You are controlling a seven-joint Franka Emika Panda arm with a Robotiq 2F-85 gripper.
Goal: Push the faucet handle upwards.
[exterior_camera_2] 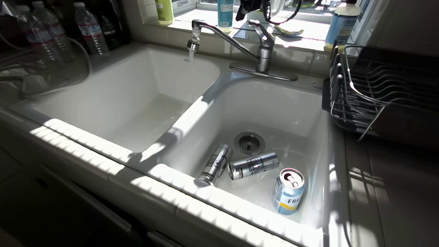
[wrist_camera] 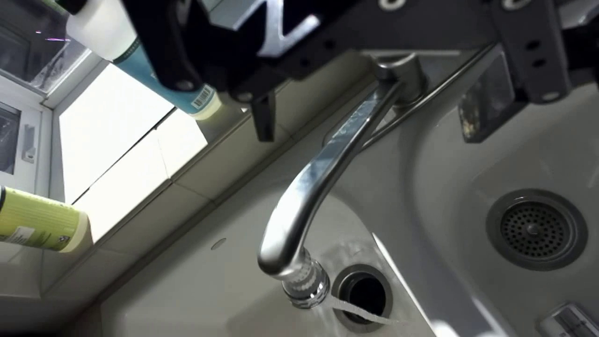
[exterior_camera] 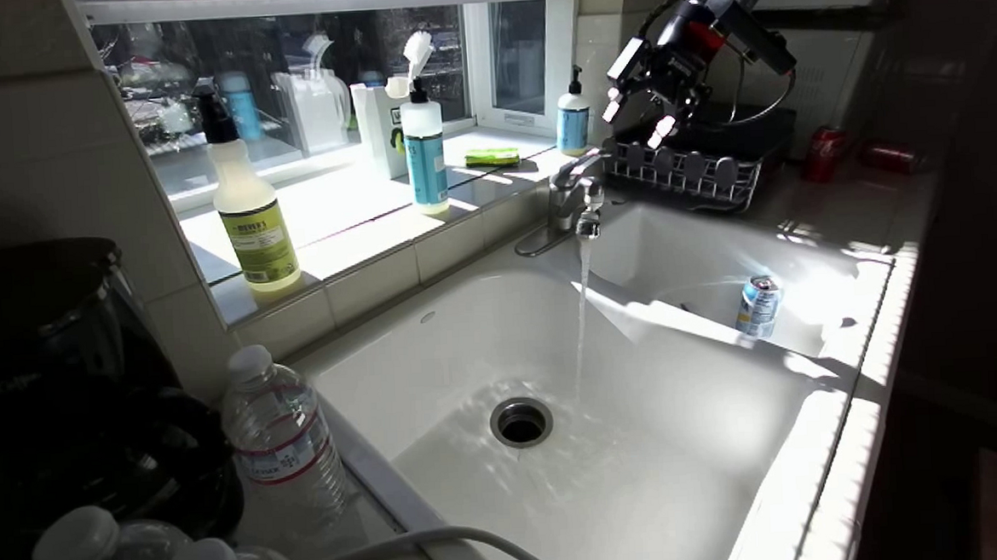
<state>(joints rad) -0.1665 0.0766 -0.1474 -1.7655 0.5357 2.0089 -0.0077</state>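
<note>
The faucet handle, a small chrome lever, tops the chrome faucet body; it also shows in an exterior view, slanting up. In the wrist view it is hidden behind the gripper's dark body. The chrome spout reaches over the white sink basin, and a thin stream of water runs from it. My gripper is open and empty, above the handle and apart from it. Its two fingers stand wide apart in the wrist view. A dark part of it shows at an exterior view's top edge.
A dish rack stands beside the sink. A blue pump bottle, another pump bottle, a yellow-green spray bottle and a sponge are on the window sill. Cans lie in the smaller basin.
</note>
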